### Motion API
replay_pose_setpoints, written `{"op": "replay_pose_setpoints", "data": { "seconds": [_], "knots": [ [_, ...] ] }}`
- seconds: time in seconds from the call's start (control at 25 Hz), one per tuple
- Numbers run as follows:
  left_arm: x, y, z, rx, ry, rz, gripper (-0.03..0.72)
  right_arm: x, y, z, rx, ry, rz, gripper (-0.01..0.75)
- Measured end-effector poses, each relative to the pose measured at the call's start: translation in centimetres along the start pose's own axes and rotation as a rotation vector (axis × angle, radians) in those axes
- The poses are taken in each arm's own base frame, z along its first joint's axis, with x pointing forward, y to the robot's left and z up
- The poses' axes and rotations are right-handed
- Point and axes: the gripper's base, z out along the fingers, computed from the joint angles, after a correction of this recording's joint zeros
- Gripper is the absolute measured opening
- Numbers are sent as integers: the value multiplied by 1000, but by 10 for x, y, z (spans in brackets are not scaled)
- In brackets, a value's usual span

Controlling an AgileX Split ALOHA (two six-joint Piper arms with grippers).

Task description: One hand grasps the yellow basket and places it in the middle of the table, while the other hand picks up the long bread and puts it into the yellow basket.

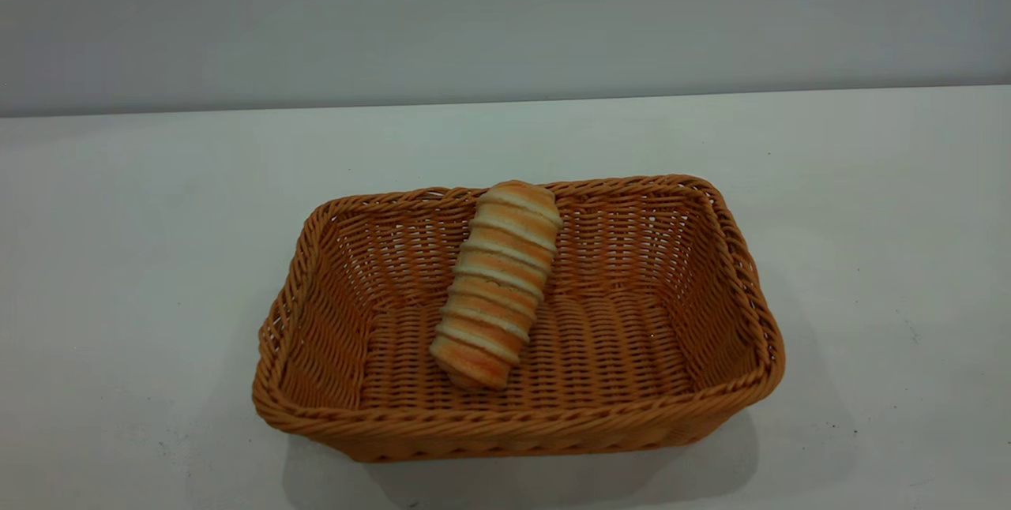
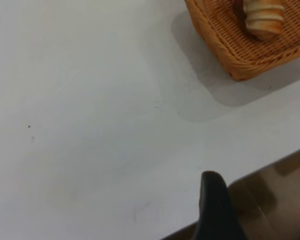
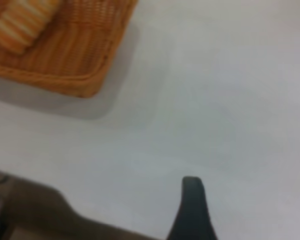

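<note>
We log the basket (image 1: 517, 320) sitting about mid-surface, long side running left to right, upright and flat on the white surface (image 1: 126, 257). The bread (image 1: 497, 283) lies inside it, near end down on the woven floor, far end propped up against the far wall, poking just above the rim. It sits a little left of the basket's middle.

Our judgement: both parts of the task look done. Basket is placed centrally, bread is in it. Nothing appears left but to keep the arms clear.

Neither arm shows in the exterior view. In the left wrist view we see only one dark finger (image 2: 215, 207) of the left gripper, high over bare surface close to the edge, with the basket corner (image 2: 245, 45) and bread end (image 2: 264, 20) well apart from it. In the right wrist view one dark finger (image 3: 192, 210) of the right gripper hangs likewise near the edge, basket corner (image 3: 65, 55) and bread (image 3: 22, 22) well apart.

Jaws, both sides: one finger visible each, so we cannot tell whether they are released or clenched. Nothing is seen held in either.
</note>
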Motion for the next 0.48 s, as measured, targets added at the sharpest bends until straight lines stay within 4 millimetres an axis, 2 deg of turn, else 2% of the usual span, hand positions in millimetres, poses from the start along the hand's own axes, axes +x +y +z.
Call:
{"op": "replay_pose_setpoints", "data": {
  "seconds": [0.24,0.48],
  "knots": [
    [2,-2,-3,-132,-11,-118,526,0,-2,0,170,8,129,587],
    [7,-6,-7,-253,-38,-219,526,0,-2,0,186,9,141,587]
  ]
}}
